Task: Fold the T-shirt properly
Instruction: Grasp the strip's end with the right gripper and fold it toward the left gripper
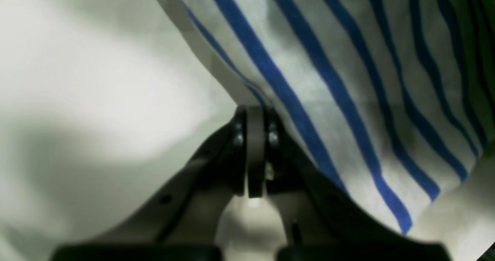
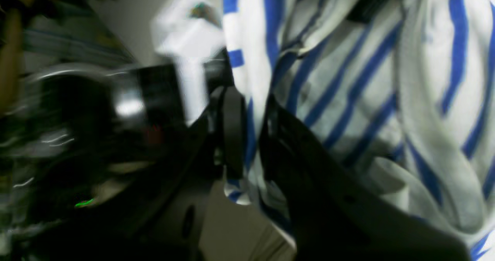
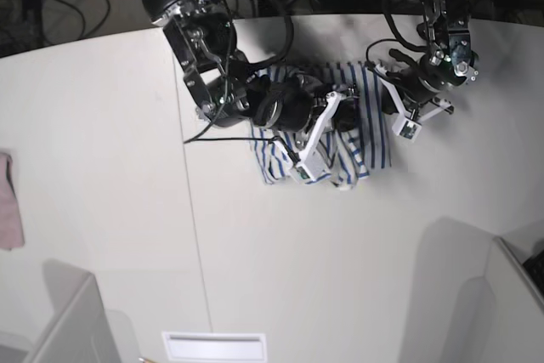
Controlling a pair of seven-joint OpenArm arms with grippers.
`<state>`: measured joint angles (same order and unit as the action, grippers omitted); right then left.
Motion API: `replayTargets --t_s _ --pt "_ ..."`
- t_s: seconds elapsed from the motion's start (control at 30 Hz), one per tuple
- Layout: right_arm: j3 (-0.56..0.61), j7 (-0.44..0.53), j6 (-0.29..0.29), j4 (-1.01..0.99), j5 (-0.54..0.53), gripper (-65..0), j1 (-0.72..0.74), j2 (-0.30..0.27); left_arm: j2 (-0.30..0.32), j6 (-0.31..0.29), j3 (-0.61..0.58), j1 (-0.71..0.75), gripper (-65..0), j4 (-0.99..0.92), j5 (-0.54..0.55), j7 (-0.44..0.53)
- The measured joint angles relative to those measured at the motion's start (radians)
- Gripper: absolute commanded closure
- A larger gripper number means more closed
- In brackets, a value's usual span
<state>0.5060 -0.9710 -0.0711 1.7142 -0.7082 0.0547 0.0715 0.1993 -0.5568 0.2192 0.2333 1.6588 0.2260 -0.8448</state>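
Base view, left to right. A pink cloth (image 3: 8, 210) lies at the far left edge of the table (image 3: 102, 125), well apart from both arms, with bare tabletop between it and them.

Right gripper (image 3: 293, 159): its jaws are clamped on a bunched fold of the T-shirt (image 3: 361, 138). In the right wrist view the striped cloth passes between the two dark fingers (image 2: 232, 137) of the right gripper (image 2: 251, 137), a short tuft hangs out below them, and the rest of the T-shirt (image 2: 367, 98) spreads in loose folds to that gripper's right. The view is blurred, so finer detail cannot be told.

Left gripper (image 3: 393, 108): clenched, jaws pressed flat together. In the left wrist view the left gripper (image 1: 255, 116) pinches the T-shirt (image 1: 328, 79) at its edge; the fabric rises away from the fingertips, up and to the right, and pale tabletop lies open to the gripper's left.

The garment sits crumpled between the two grippers, near the table's curved far edge. Below both grippers the tabletop is bare down to a white slot plate (image 3: 214, 346) at the near edge. A grey panel (image 3: 59, 329) stands at lower left and another grey panel (image 3: 510, 303) at lower right.
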Motion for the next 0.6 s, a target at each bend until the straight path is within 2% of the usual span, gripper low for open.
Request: replayTargets --t_s 0.07,0.2,0.33,0.6 --pt "0.000 0.000 -0.001 -0.018 0.003 0.0 0.006 -0.003 0.000 0.000 0.000 -0.001 0.0 0.000 0.000 -0.003" --pt "0.008 -0.005 0.002 -0.082 -0.010 0.0 0.033 0.031 -0.002 0.000 0.020 0.005 0.0 0.001 0.008 0.000" --pt "0.001 0.006 0.000 -0.145 -0.005 0.0 0.055 0.027 -0.012 -0.011 0.168 0.036 0.0 0.049 -0.024 -0.075" --pt "0.004 0.054 0.000 -0.170 -0.003 0.0 0.049 0.028 -0.013 -0.012 0.454 0.063 0.0 0.159 0.005 -0.064"
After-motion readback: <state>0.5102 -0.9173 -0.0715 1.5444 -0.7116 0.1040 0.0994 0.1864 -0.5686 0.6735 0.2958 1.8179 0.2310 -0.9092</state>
